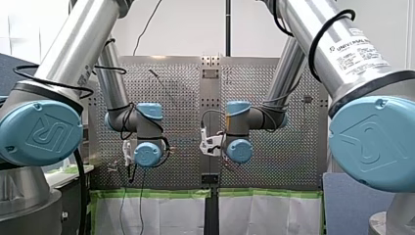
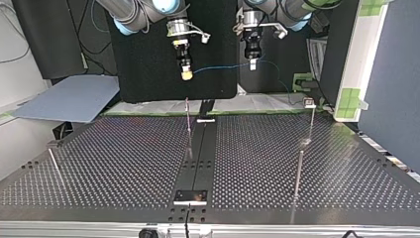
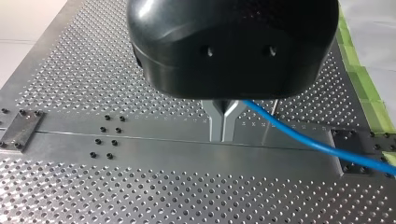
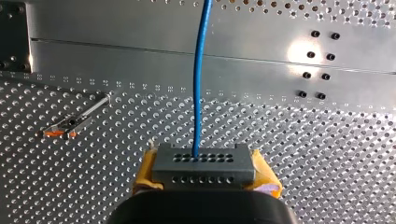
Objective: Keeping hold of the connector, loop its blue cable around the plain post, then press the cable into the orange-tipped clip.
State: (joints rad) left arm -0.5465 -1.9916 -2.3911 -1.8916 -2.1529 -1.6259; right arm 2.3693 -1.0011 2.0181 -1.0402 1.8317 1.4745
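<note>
The connector (image 4: 204,165) looks a light, rigid block. It is clamped between the yellow pads of my right gripper (image 4: 205,176), in the air above the table (image 2: 124,163). Its cable (image 4: 198,84) is thin and soft; I judge it bends easily but may slip. My left gripper (image 3: 224,122) is pinched closed on the cable, at 3 o'clock from the connector in the top view. The clip (image 4: 63,129) stands well apart from both.

"UNIVERSAL ROBOTS" on the label (image 1: 356,53) of my right arm (image 1: 313,29)
</note>
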